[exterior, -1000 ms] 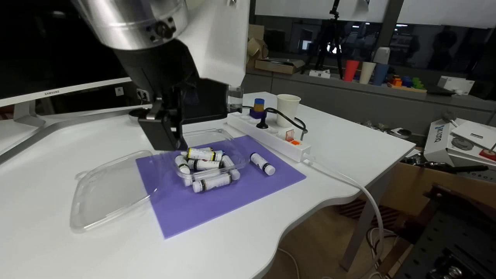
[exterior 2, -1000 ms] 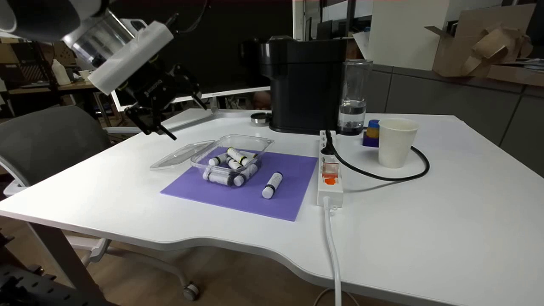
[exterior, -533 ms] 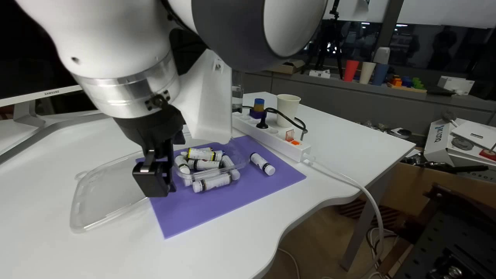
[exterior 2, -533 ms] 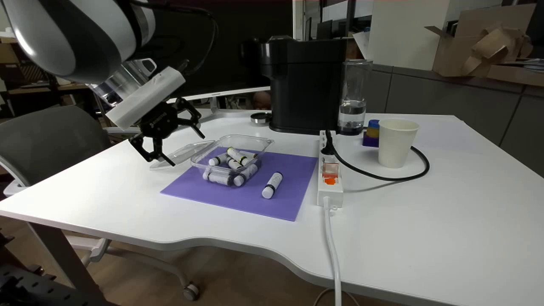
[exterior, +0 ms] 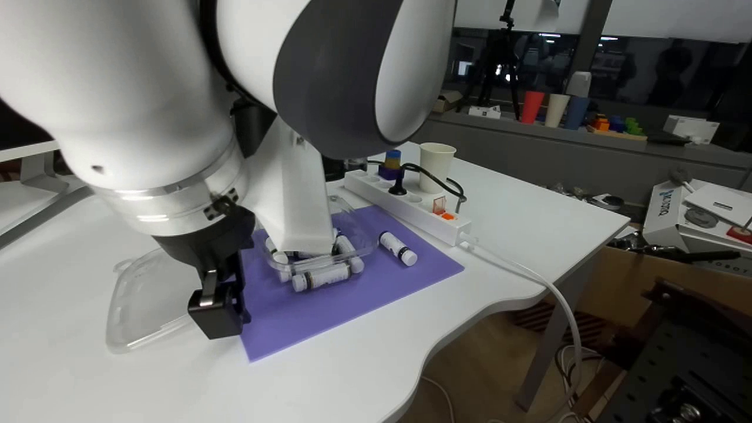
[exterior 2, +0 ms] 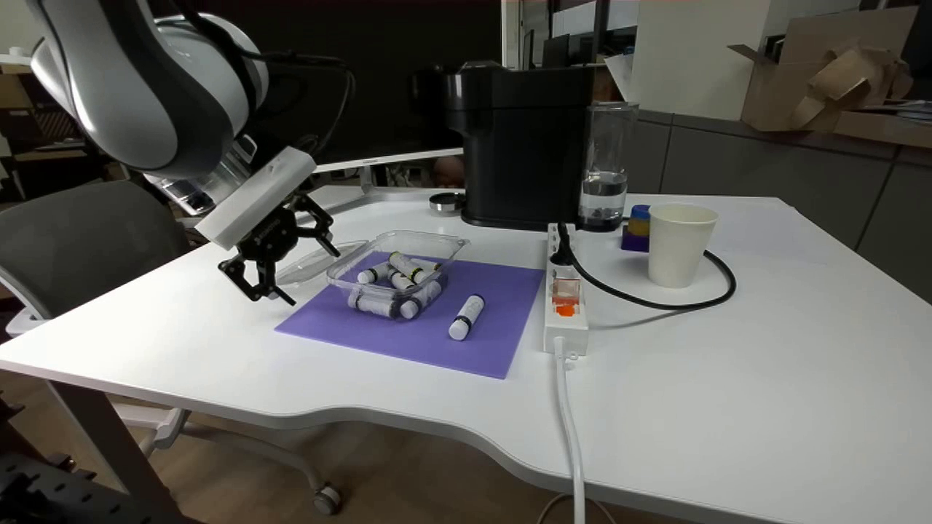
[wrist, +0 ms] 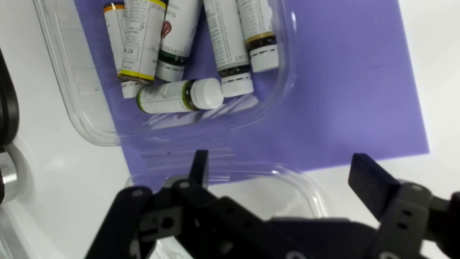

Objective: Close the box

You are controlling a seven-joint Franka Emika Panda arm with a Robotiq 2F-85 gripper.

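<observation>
The box (exterior 2: 460, 251) is a clear shallow tray holding several white-capped vials, with its open top up. It also shows in the wrist view (wrist: 94, 138). In an exterior view the arm hides part of it. Its clear lid (exterior: 144, 302) lies flat on the table beside it, partly over the mat's edge. Whether lid and box are joined I cannot tell. My gripper (exterior: 229, 324) is open and empty, low over the near side of the lid (exterior 2: 302, 271). In the wrist view a lid corner (wrist: 305, 187) shows between the fingertips of the gripper (wrist: 280, 157). Contact cannot be told.
A purple mat (exterior 2: 466, 356) lies under the box, with a loose vial (exterior 2: 467, 317) on it. A power strip (exterior 2: 566, 331) with cables, a paper cup (exterior 2: 681, 247) and a black machine (exterior 2: 524, 145) stand farther right. A monitor foot (exterior: 44, 176) is behind.
My gripper has moved down and towards the table's near edge, from above the box's far side to the lid. It stays open. Box, lid and vials have not moved.
</observation>
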